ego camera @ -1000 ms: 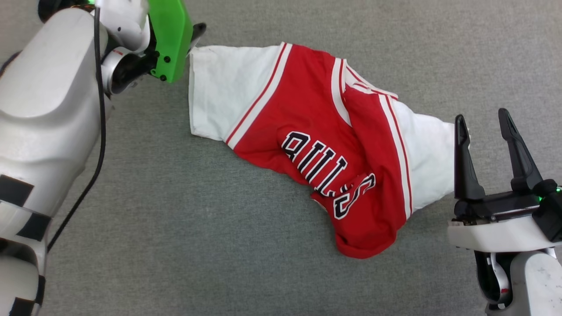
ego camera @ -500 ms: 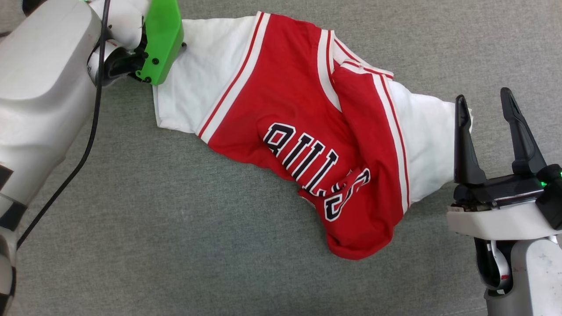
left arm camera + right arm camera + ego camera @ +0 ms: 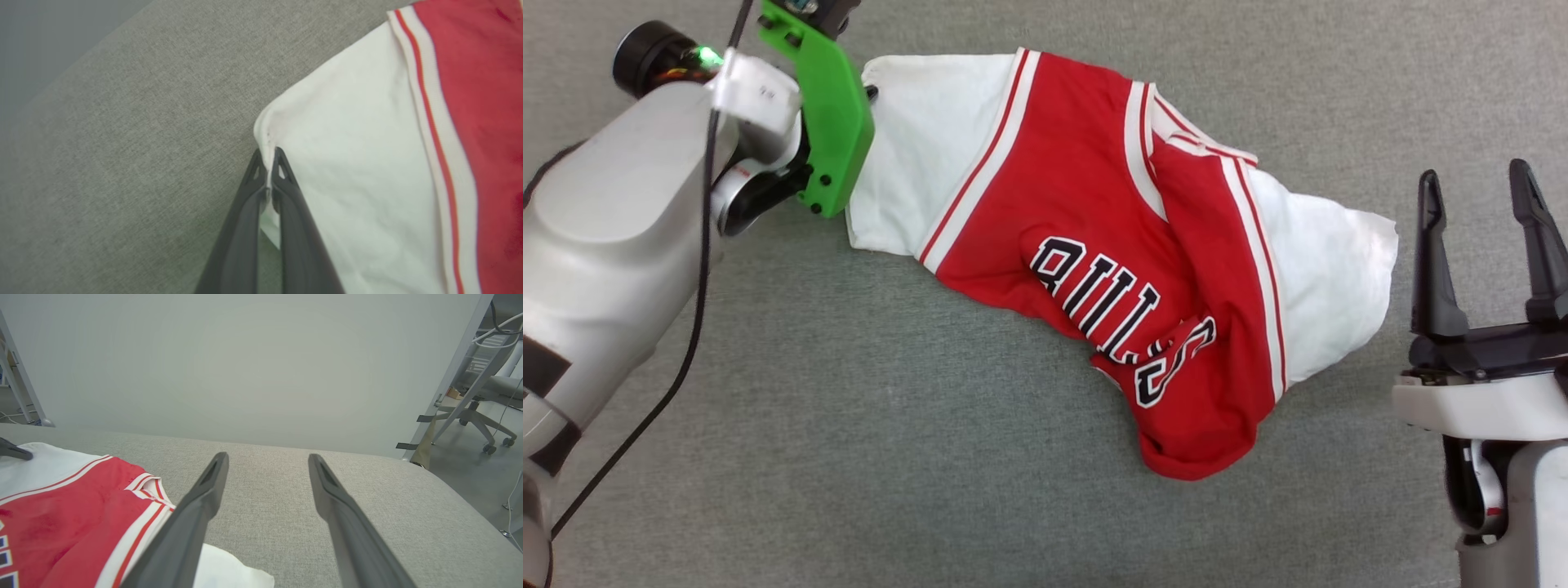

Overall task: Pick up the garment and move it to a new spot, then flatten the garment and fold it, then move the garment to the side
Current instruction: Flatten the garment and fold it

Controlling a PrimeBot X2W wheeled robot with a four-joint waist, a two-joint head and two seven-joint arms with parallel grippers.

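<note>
The garment (image 3: pixel 1078 229), red with white sleeves and black "BULLS" lettering, lies crumpled on the grey table. My left gripper (image 3: pixel 871 90) sits at its far-left sleeve corner, mostly hidden behind a green wrist plate. In the left wrist view the left gripper (image 3: pixel 267 157) is shut, pinching the hem corner of the white sleeve (image 3: pixel 359 171). My right gripper (image 3: pixel 1480 184) stands open just right of the other white sleeve, not touching it. In the right wrist view the right gripper (image 3: pixel 267 457) holds nothing, and the garment (image 3: pixel 61 514) lies to its lower left.
The grey fabric tabletop (image 3: pixel 849 449) stretches around the shirt. Its far edge meets a pale wall in the right wrist view. A metal frame post (image 3: pixel 453 371) and an office chair (image 3: pixel 486 416) stand on the floor beyond the table's right end.
My left gripper reached the sleeve corner and shut on it. The right gripper stays open beside the other sleeve. The head camera has shifted a little.
</note>
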